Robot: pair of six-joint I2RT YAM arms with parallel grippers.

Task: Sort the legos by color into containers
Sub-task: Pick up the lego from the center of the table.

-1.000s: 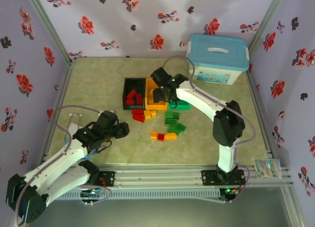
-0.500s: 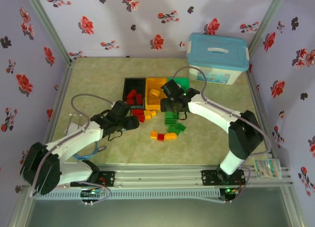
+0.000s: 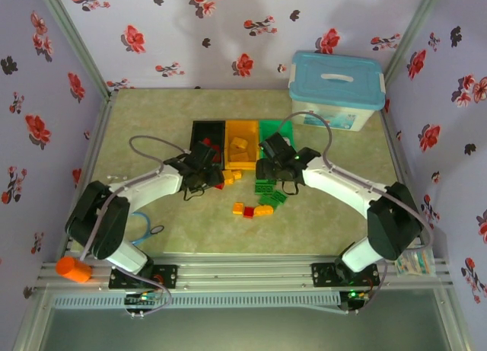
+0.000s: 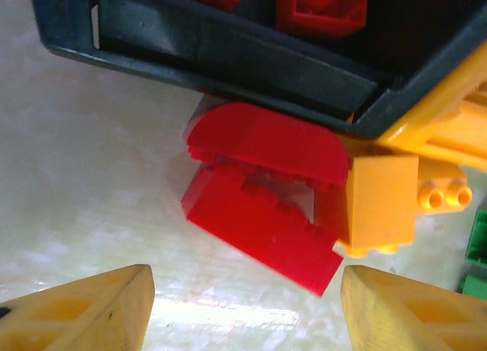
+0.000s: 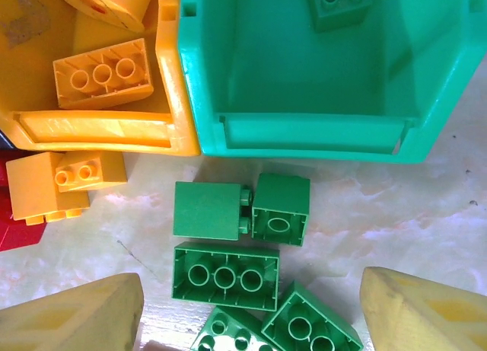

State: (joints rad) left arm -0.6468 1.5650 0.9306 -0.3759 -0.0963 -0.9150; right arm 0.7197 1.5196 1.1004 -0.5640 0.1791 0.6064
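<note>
As each arm seems assigned the colour nearest its bin, the left gripper (image 4: 245,309) hangs spread and empty over red bricks (image 4: 259,229) just beside the black bin (image 4: 228,62), while the right gripper (image 5: 251,320), likewise spread and empty, hangs over green bricks (image 5: 225,275) just before the green bin (image 5: 304,134).

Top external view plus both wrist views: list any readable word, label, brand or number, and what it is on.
None can be read.
White box: a coloured label on its front wall, print too small to read.
Packet at the near right rail: markings too blurred to read.
Green bricks: studs carry no legible lettering.
</note>
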